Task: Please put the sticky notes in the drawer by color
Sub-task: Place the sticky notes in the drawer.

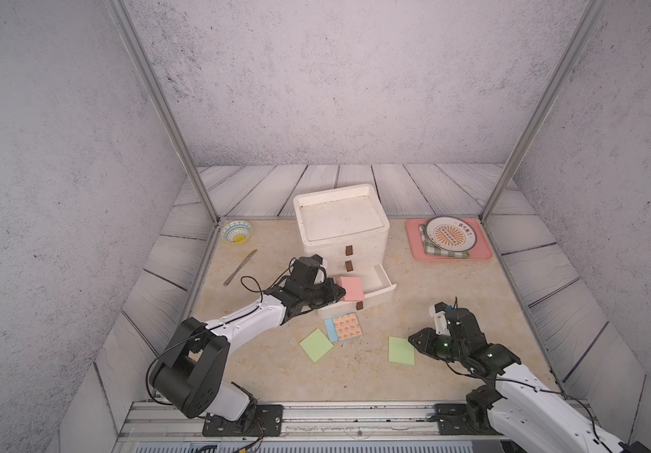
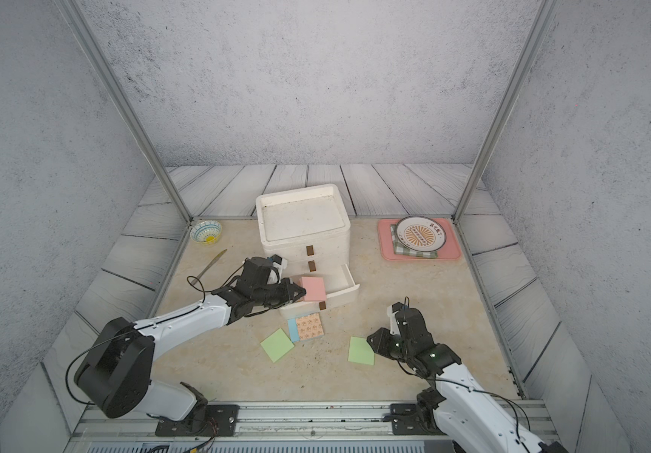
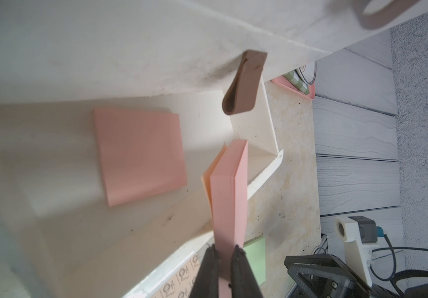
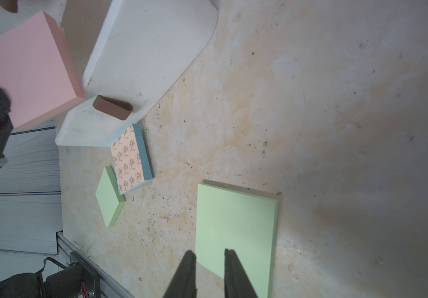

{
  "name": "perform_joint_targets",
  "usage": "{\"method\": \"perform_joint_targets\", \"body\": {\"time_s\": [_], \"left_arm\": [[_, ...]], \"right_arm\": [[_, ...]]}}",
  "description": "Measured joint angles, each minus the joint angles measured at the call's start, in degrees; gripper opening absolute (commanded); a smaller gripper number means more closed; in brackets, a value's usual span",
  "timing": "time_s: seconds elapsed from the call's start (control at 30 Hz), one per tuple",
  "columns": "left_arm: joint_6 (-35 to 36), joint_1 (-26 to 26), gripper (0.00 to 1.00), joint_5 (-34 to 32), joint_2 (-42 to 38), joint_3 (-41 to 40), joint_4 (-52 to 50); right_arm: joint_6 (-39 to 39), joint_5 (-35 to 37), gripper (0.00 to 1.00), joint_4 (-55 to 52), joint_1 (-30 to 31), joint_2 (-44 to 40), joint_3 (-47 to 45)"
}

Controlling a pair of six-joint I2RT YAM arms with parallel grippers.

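Left gripper (image 3: 224,249) clamps pink pad (image 1: 351,288) over the open drawer (image 1: 386,279), brown handle (image 1: 348,266) just above mid-frame; right gripper (image 4: 210,254) slightly parted, empty.

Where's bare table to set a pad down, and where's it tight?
Free: bare table between the drawer and the pink tray. Crowded: before the open bottom drawer, the patterned pad and green pads lie close, left gripper alongside.

white three-drawer cabinet (image 1: 341,219): bottom drawer open, pink paper pad (image 3: 140,157) flat inside | second pink pad (image 1: 351,288): held above it | two pale green pads (image 1: 316,344) (image 1: 401,350), orange-patterned pad (image 1: 347,326): cabinet's 6 o'clock
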Motion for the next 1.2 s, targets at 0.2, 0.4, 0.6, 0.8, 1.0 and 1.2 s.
{"method": "perform_joint_targets", "body": {"time_s": [0.2, 0.4, 0.6, 0.8, 1.0, 1.2], "left_arm": [[-0.2, 0.3, 0.06, -0.8, 0.9, 0.0, 1.4], [-0.5, 0.3, 0.08, -1.2, 2.7, 0.0, 3.3], [-0.7, 0.3, 0.3, -1.2, 4.3, 0.0, 4.1], [0.0, 0.4, 0.62, -1.2, 4.5, 0.3, 2.1], [2.9, 0.7, 0.63, -3.1, -1.4, 2.6, -6.3], [9.9, 0.7, 0.69, -10.8, -13.8, 15.1, -16.1]], "right_arm": [[-0.3, -0.3, 0.24, 0.1, 0.0, 0.7, 0.1], [-0.4, -0.9, 0.24, 0.1, 0.0, 1.8, 0.2], [-0.4, -1.1, 0.24, 0.2, 0.0, 2.3, 0.2], [-0.4, -1.2, 0.24, 0.8, 0.0, 2.8, 0.2], [-0.5, -2.3, 0.24, 3.0, 0.0, 6.4, 1.1], [-2.4, -4.0, 0.24, 7.3, 0.2, 19.7, 10.7]]}}
